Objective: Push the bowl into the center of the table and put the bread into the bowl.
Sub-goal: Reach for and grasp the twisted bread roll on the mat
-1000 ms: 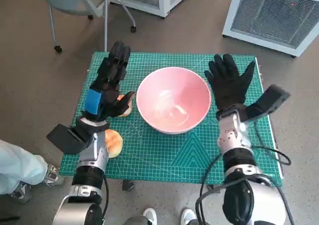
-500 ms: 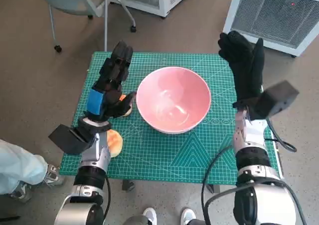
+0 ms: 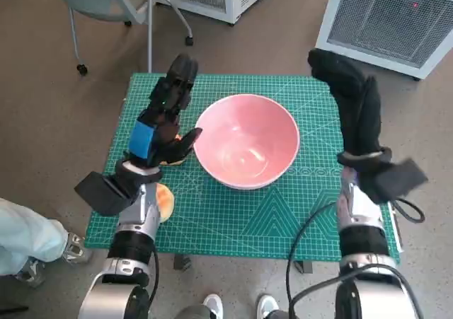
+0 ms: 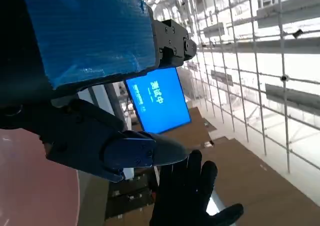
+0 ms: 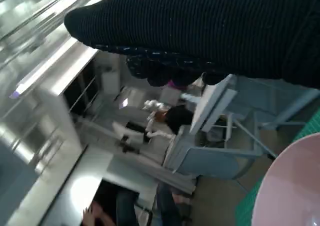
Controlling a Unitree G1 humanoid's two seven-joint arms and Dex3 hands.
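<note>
Both hands, left (image 3: 161, 124) and right (image 3: 352, 93), flank the pink bowl (image 3: 246, 141), fingers spread, holding nothing.

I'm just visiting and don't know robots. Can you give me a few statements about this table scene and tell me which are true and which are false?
1. The pink bowl is empty. True.
2. A piece of bread already lies inside the bowl. False: one bread roll lies on the green mat beside the left forearm, and another piece sits under the left hand, both outside the bowl.
3. The right hand is holding the bowl's rim. False: it is to the bowl's right, apart from it, holding nothing.
4. The left hand is on the bowl's left side. True.
5. The bowl stands on the green mat. True.
</note>
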